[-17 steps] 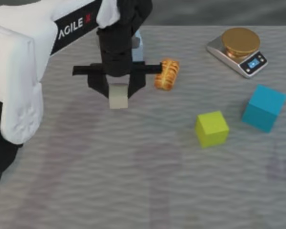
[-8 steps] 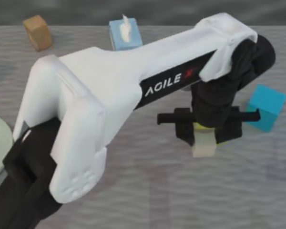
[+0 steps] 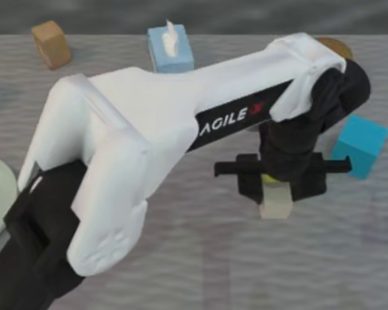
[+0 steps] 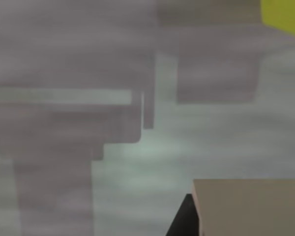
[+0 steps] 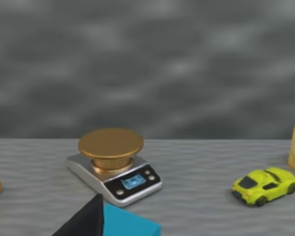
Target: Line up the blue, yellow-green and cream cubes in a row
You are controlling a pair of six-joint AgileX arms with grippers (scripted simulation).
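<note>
Cream cube (image 3: 275, 205) sits clamped between the closed-in fingers of the left gripper (image 3: 276, 194), right of centre in the top view; the left arm (image 3: 149, 129) spans the frame from lower left. Yellow-green cube (image 3: 267, 177) shows only as a sliver under the gripper, touching or just behind the cream one. Blue cube (image 3: 357, 145) lies at the right edge, near the gripper bar. Tissue box (image 3: 171, 48) and tan block (image 3: 50, 43) occupy the upper left. The right gripper is out of view.
</note>
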